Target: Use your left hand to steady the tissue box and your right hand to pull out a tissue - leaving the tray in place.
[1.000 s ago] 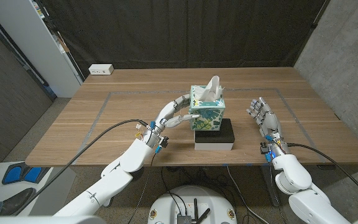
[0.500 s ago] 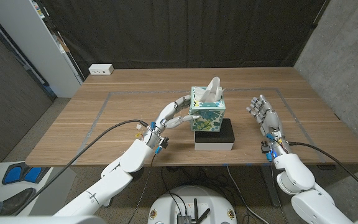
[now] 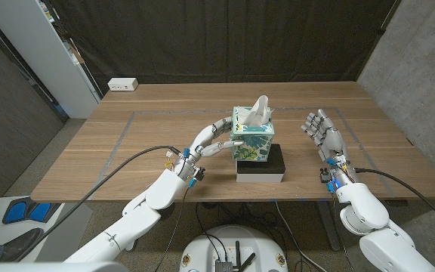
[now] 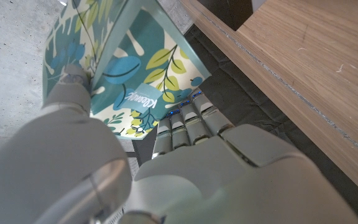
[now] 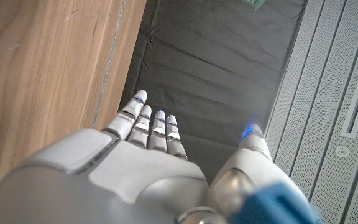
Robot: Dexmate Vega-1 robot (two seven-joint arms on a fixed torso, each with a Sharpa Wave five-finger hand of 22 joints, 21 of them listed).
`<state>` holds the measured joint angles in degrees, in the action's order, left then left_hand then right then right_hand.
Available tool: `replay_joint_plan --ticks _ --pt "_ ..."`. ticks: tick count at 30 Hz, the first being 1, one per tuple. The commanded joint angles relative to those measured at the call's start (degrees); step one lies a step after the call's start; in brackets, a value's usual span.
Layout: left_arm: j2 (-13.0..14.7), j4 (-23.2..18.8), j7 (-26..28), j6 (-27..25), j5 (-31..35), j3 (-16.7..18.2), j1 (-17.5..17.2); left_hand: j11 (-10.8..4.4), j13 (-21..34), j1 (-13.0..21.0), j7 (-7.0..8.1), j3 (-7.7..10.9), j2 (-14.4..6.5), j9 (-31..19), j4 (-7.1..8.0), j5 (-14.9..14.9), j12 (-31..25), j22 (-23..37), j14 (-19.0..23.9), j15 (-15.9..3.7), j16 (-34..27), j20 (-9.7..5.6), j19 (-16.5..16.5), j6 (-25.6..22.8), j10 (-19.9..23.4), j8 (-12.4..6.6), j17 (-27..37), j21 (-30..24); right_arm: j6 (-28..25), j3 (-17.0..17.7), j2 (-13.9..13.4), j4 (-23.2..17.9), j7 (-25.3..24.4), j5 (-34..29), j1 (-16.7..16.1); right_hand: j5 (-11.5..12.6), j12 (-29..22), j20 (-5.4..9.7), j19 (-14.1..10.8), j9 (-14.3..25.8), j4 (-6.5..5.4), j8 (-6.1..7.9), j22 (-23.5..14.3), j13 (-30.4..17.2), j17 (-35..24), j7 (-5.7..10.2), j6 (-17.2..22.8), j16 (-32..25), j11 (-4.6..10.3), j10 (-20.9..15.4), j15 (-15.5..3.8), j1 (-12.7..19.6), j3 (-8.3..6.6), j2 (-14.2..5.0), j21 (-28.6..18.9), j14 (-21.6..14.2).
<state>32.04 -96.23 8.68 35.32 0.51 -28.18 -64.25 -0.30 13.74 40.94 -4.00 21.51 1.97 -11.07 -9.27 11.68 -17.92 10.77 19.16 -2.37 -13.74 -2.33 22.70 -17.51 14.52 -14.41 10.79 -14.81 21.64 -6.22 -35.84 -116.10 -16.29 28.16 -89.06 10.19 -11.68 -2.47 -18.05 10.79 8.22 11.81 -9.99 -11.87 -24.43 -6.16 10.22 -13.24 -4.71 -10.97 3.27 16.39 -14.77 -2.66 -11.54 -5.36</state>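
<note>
I am looking down on a brown wooden surface [image 3: 165,136] with a thin pale line marking out a rectangle on it. Behind it hangs a black curtain [image 3: 225,38]; a grey concrete wall [image 3: 421,68] stands off to the right robot hand's side, and a white cabinet [image 3: 44,53] beyond the left one. A white power strip [image 3: 123,85] lies at the far corner of the surface, well past the left robot hand.

The left robot hand [image 3: 211,139] grips the tissue box [image 3: 252,134] from its side, fingers [image 3: 221,123] on the far edge and thumb against the near face. The box is held upright above a black tray [image 3: 261,164] with a white base, just beyond the left fingertips, between the two hands. A white tissue [image 3: 258,109] sticks up out of the top.

In the left wrist view the box [image 4: 129,74] shows a teal pattern of blue and yellow-green leaves, and I can read "Kleenex" in white on a small blue label [image 4: 145,99] just past my fingers.

The right robot hand [image 3: 322,135] holds nothing: its fingers are apart and extended, raised beside the box and clear of it. In its own wrist view the right robot hand [image 5: 148,162] points toward the curtain.
</note>
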Motion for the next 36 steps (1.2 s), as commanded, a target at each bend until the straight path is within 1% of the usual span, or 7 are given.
replay_joint_plan --ticks 1,3,6,13,20,23,36 --pt "0.1 0.27 -0.19 0.13 -0.19 -0.12 0.2 -0.01 0.08 0.23 0.13 -0.13 -0.39 -0.15 0.05 0.3 0.25 0.15 0.32 -1.38 0.32 -0.57 0.52 -0.51 0.61 0.11 0.09 0.1 -3.13 3.62 -1.72 -6.04 0.96 1.53 -2.42 0.32 -0.56 -0.17 -0.56 0.2 0.15 -0.21 -0.15 -0.12 -0.17 -0.19 -0.22 -0.17 0.13 -0.39 0.06 -0.29 -0.02 -0.1 -0.23 -0.56" --pt "0.1 0.38 -0.32 0.22 -0.4 -0.15 0.27 0.02 0.09 0.26 0.11 -0.14 -0.4 -0.15 0.04 0.3 0.27 0.15 0.32 -1.41 0.34 -0.59 0.53 -0.53 0.63 0.13 0.09 0.11 -4.05 4.51 -2.49 -6.98 2.27 3.25 -2.84 0.32 -0.56 -0.14 -0.54 0.2 0.15 -0.21 -0.15 -0.12 -0.17 -0.2 -0.21 -0.15 0.1 -0.41 0.04 -0.3 -0.01 -0.08 -0.22 -0.51" --pt "0.11 0.51 -0.39 0.31 -0.52 -0.13 0.34 -0.01 0.1 0.29 0.04 -0.17 -0.42 -0.15 0.03 0.3 0.3 0.15 0.34 -1.37 0.37 -0.55 0.54 -0.63 0.66 0.16 0.09 0.12 -4.75 5.5 -2.65 -8.07 3.17 5.0 -3.24 0.33 -0.5 -0.22 -0.46 0.2 0.14 -0.21 -0.16 -0.12 -0.16 -0.24 -0.19 -0.11 0.06 -0.29 0.05 -0.34 0.0 -0.05 -0.18 -0.44" --pt "0.07 0.74 -0.61 0.54 -0.92 -0.13 0.46 0.26 0.13 0.35 0.03 -0.21 -0.46 -0.16 0.01 0.3 0.37 0.16 0.38 -1.33 0.43 -0.53 0.57 -0.54 0.69 0.3 0.09 0.15 -6.99 8.03 -1.9 -11.26 0.91 3.68 -4.52 0.34 -0.47 -0.2 -0.45 0.2 0.13 -0.21 -0.16 -0.13 -0.15 -0.21 -0.19 -0.08 0.18 -0.27 0.16 -0.38 0.02 -0.03 -0.16 -0.39" --pt "0.05 0.68 -0.55 0.36 -0.58 -0.14 0.53 0.17 0.15 0.39 -0.01 -0.25 -0.5 -0.17 0.01 0.3 0.43 0.16 0.41 -1.3 0.48 -0.5 0.62 -0.54 0.73 0.41 0.09 0.17 -9.49 9.53 -1.02 -13.71 -0.63 2.31 -4.58 0.36 -0.46 -0.25 -0.37 0.2 0.13 -0.2 -0.16 -0.13 -0.14 -0.2 -0.14 -0.08 0.05 -0.29 0.1 -0.41 0.02 -0.02 -0.11 -0.4" --pt "0.01 0.74 -0.64 0.4 -0.78 -0.18 0.58 0.09 0.16 0.42 -0.03 -0.28 -0.5 -0.17 0.0 0.3 0.47 0.16 0.44 -1.34 0.5 -0.49 0.62 -0.6 0.73 0.44 0.09 0.18 -10.72 10.44 -0.94 -14.71 -0.89 1.95 -4.63 0.37 -0.32 -0.28 -0.34 0.2 0.14 -0.12 -0.17 -0.12 -0.12 -0.2 0.09 -0.08 0.38 -0.01 -0.07 -0.41 0.02 -0.01 -0.08 -0.43" --pt "0.28 0.26 -0.97 0.09 -0.68 -0.24 0.68 0.11 0.2 0.55 0.0 -0.34 -0.6 -0.18 -0.03 0.31 0.64 0.16 0.27 -1.2 0.69 -0.5 0.52 -0.7 0.69 0.59 0.09 0.3 -14.6 13.98 0.49 -19.18 -1.01 1.84 -5.12 0.43 -0.34 0.08 -0.6 0.17 0.18 -0.06 -0.17 -0.05 -0.07 -0.28 0.39 -0.16 0.26 -0.26 -0.33 -0.39 -0.01 0.02 -0.15 -0.7"
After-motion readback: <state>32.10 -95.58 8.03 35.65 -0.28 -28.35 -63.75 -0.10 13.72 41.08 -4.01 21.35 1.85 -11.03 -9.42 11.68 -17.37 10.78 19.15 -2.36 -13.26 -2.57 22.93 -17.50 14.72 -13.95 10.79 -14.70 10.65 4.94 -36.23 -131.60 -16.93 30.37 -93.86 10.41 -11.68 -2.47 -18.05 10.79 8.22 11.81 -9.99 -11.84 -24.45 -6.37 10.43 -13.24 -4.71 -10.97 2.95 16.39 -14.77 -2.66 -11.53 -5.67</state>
